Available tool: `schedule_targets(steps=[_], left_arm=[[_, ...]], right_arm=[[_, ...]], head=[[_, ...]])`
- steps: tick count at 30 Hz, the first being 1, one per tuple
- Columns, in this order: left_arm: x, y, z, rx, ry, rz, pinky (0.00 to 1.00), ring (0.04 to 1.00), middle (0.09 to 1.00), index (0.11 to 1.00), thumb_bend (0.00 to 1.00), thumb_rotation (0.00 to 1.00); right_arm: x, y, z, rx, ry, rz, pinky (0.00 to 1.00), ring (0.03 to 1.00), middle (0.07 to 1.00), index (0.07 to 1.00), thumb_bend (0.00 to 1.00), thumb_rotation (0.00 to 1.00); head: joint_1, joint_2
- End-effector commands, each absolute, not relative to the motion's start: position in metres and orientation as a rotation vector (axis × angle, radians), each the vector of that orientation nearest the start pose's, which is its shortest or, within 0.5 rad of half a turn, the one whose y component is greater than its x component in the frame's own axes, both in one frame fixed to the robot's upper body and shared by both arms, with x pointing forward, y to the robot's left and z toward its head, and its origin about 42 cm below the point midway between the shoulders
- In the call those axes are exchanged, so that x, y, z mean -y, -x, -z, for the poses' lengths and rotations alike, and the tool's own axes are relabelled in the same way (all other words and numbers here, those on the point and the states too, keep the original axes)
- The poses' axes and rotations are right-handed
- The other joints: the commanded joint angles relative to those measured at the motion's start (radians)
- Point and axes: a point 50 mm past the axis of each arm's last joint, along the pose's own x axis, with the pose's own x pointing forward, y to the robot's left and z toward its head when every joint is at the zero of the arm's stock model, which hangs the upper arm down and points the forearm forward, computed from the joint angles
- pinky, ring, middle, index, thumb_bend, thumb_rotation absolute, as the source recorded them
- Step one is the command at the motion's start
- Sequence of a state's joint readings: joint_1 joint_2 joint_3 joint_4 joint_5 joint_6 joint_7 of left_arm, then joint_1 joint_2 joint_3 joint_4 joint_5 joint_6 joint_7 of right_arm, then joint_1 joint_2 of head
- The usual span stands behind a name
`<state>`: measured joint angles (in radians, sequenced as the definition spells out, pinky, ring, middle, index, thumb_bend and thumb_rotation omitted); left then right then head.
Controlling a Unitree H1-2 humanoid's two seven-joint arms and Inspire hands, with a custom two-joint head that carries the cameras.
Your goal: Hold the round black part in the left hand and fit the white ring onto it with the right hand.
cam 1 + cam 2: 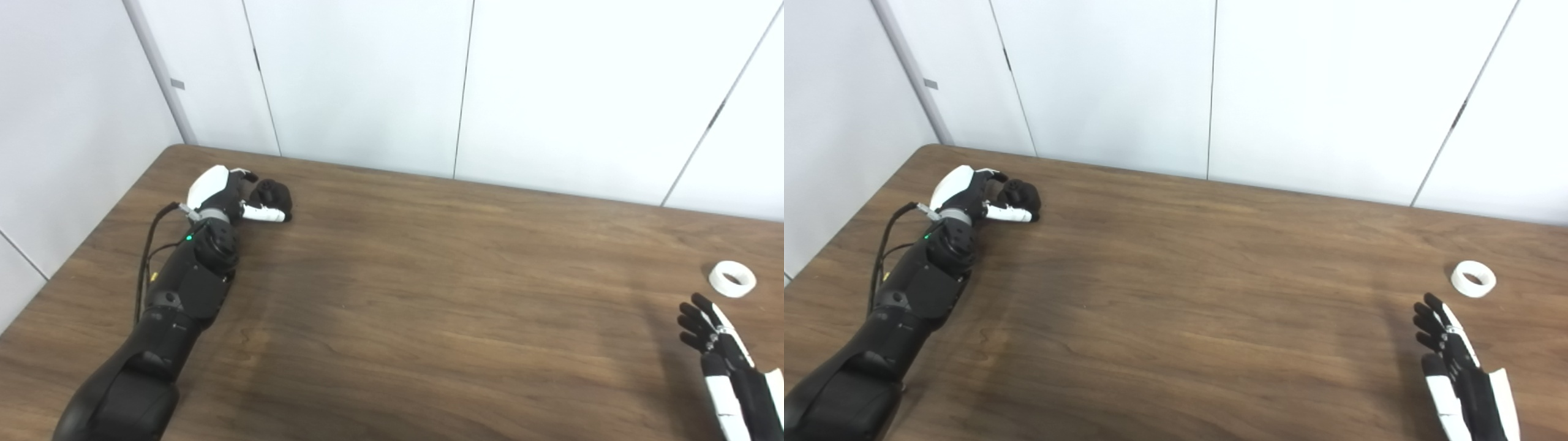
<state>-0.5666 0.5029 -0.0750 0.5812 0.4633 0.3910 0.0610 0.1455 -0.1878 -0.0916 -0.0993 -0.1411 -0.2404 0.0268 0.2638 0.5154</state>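
The round black part (274, 195) sits on the table at the far left. My left hand (223, 193) is wrapped around it, with the white thumb (264, 214) lying along its near side and the fingers curled over its far side. The white ring (732, 278) lies flat on the table at the far right, with nothing touching it. Just short of the ring, my right hand (716, 343) hovers near the table's front right. That hand is open, its fingers are spread and pointing at the ring, and it holds nothing.
The brown wooden table (429, 294) spans the view. White wall panels (367, 79) rise right behind its far edge and along its left side. A black cable (146, 257) runs beside my left forearm.
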Motion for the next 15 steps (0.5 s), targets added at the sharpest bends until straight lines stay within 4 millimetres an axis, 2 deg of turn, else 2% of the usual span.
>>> schedule_targets(steps=[1,3,8,9,10,11,15], left_arm=[[-0.4086,-0.4622,-0.2131,-0.284,-0.988,-0.359,1.0,0.995,0.934,0.804,0.83,0.17],[-0.408,-0.4622,-0.2133,-0.281,-0.991,-0.358,1.0,0.992,0.931,0.783,0.83,0.18],[-0.4071,-0.4627,-0.2122,-0.266,-0.958,-0.354,1.0,0.99,0.911,0.643,0.8,0.14],[-0.4071,-0.4626,-0.2116,-0.261,-0.952,-0.355,1.0,0.986,0.901,0.57,0.66,0.11],[-0.4069,-0.4625,-0.2108,-0.254,-0.939,-0.354,1.0,0.984,0.892,0.524,0.58,0.08],[-0.4067,-0.4623,-0.2099,-0.248,-0.927,-0.353,1.0,0.98,0.878,0.503,0.55,0.07],[-0.4063,-0.4606,-0.2063,-0.211,-0.891,-0.339,0.98,0.948,0.827,0.486,0.52,0.05]], right_arm=[[0.2899,-0.2016,-0.0699,0.032,0.307,0.052,0.84,0.872,0.889,0.913,0.59,1.0],[0.2898,-0.2015,-0.0696,0.032,0.304,0.053,0.84,0.87,0.889,0.912,0.59,1.0],[0.2902,-0.2015,-0.0695,0.033,0.309,0.057,0.84,0.866,0.888,0.909,0.58,1.0],[0.2903,-0.2016,-0.0696,0.033,0.314,0.057,0.84,0.865,0.885,0.908,0.57,1.0],[0.2903,-0.2016,-0.0698,0.032,0.315,0.057,0.84,0.863,0.883,0.907,0.58,1.0],[0.2902,-0.2015,-0.07,0.032,0.316,0.058,0.84,0.864,0.881,0.908,0.58,1.0],[0.2899,-0.2008,-0.0695,0.028,0.312,0.059,0.84,0.867,0.882,0.907,0.59,1.0]], head=[[0.0,0.001],[-0.001,0.001],[-0.001,0.001],[-0.001,0.001],[-0.001,0.001],[-0.001,0.001],[-0.003,-0.002]])
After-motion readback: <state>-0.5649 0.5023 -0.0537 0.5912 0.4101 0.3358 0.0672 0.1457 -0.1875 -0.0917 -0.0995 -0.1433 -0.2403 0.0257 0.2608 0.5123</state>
